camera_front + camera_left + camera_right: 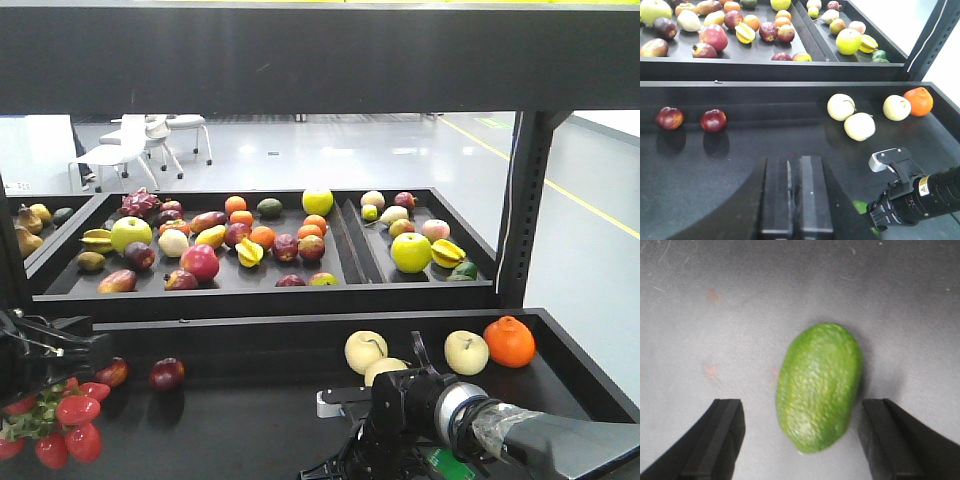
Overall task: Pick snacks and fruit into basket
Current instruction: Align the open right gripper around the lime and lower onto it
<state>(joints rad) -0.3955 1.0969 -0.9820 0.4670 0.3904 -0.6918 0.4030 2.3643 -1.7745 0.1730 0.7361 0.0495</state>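
**Inspector:** How is the right gripper (pixel 801 407) being held, and why?

**Recorder:** It is being held wide open and empty. One finger is being kept on each side of the green fruit (pixel 820 385), with neither touching it. The fruit is being straddled across its narrow width, which is judged to be the line for closing.

**Inspector:** Where is the fruit being found?

**Recorder:** It is lying flat on the bare floor of the lower tray (pixel 790 85), towards the front. Neither the basket nor any snacks are being shown in any view.

**Inspector:** And the left gripper (pixel 799 170)?

**Recorder:** It is being kept closed, finger against finger, and nothing is being seen between them. It is being parked at the left side, well apart from the right arm, presumably to leave that arm room.

**Inspector:** What room is being left for moving?

**Recorder:** Bare floor is being seen all round the fruit. The pale apples (pixel 841 106) and the orange (pixel 919 100) are lying well behind it, near the rear wall. The red apples (pixel 713 120) are lying far to the left. A dark shelf beam (pixel 320 60) is running overhead, so a modest lift followed by a withdrawal forward is being advised
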